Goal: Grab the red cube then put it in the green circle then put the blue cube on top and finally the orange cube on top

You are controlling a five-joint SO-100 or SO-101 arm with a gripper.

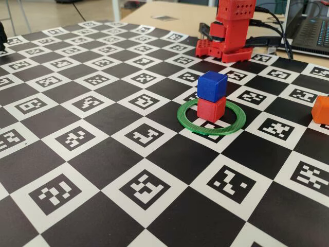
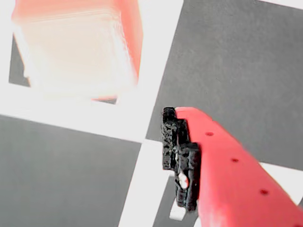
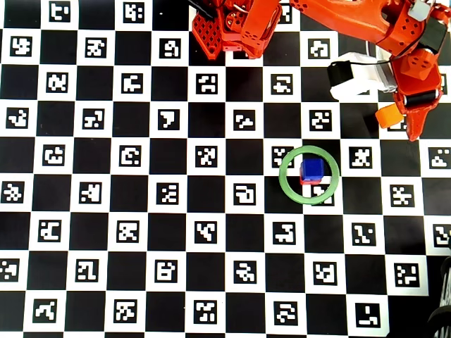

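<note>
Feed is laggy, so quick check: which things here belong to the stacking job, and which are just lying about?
Job: red cube, blue cube on it, green circle, orange cube, tool.
Lying about: laptop, cables, marker-patterned mat.

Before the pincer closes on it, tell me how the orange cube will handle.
The orange cube looks like a small solid plastic block, so it is probably stiff and light. Its flat faces should sit square rather than roll. Its matte surface suggests fair grip, though the rounded edges could let it twist if the pincer catches it off-centre.
</note>
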